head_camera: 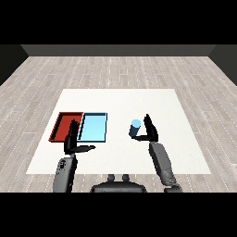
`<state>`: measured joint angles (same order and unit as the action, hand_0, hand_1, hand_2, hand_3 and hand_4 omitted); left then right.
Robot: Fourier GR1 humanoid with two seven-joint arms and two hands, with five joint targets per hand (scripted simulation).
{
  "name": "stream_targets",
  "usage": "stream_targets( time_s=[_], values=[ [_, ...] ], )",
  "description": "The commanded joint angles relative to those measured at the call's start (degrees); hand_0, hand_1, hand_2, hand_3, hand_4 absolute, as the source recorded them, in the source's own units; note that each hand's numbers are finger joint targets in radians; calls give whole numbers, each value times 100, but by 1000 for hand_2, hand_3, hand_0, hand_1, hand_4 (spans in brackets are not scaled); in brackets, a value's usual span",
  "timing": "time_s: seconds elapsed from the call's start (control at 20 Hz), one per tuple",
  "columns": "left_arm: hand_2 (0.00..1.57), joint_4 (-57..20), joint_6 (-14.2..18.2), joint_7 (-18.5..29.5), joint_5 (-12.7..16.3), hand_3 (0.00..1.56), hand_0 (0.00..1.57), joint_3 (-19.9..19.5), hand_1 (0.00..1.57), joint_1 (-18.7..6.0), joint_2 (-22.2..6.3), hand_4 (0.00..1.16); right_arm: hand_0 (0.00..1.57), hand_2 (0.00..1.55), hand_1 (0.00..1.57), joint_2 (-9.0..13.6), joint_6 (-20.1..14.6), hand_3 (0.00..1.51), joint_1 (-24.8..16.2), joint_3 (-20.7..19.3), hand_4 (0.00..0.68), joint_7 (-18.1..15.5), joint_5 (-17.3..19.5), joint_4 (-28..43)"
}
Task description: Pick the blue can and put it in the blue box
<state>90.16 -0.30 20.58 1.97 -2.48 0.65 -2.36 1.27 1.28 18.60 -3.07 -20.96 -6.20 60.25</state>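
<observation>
on the white table [185, 152] we see the light blue tray [94, 127] left of the upright blue can [134, 129]. our right hand [150, 131] stands open beside it (thumb below). probably light, rigid, smooth; take its side wall.

Both forearms raised, left hand [72, 140] and right hand [150, 130] fingers straight

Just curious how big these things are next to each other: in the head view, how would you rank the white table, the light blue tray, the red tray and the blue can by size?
1. White table, by far the largest.
2. Light blue tray and red tray: they look alike; the left hand hides part of the red one, so no ranking.
3. Blue can, the smallest.
</observation>
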Motion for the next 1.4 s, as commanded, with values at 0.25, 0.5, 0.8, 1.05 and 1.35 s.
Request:
stream_targets(
  time_s=[0.25,0.5,0.8,1.05,1.35],
  values=[
    [0,54,279,-50,-360,0,0,257,0,-75,175,0,0,0,0,-120,-211,0,498,-145,0,-222,-55,-955],
    [0,-298,-167,472,56,0,0,-253,0,158,-193,0,0,0,0,-32,66,0,1036,-399,0,-875,-261,-2291],
    [0,38,163,291,-200,0,0,-38,0,235,4,0,0,0,0,-67,-96,0,1221,-315,0,-450,-420,-2172],
    [0,-108,160,247,-208,0,0,4,0,46,49,0,0,0,0,-54,-13,0,1796,-607,0,-1032,-512,-3273],
    [0,-268,12,563,-50,0,0,-142,0,119,-8,0,0,0,0,43,198,0,1549,-423,0,-785,-672,-2767]
  ],
)
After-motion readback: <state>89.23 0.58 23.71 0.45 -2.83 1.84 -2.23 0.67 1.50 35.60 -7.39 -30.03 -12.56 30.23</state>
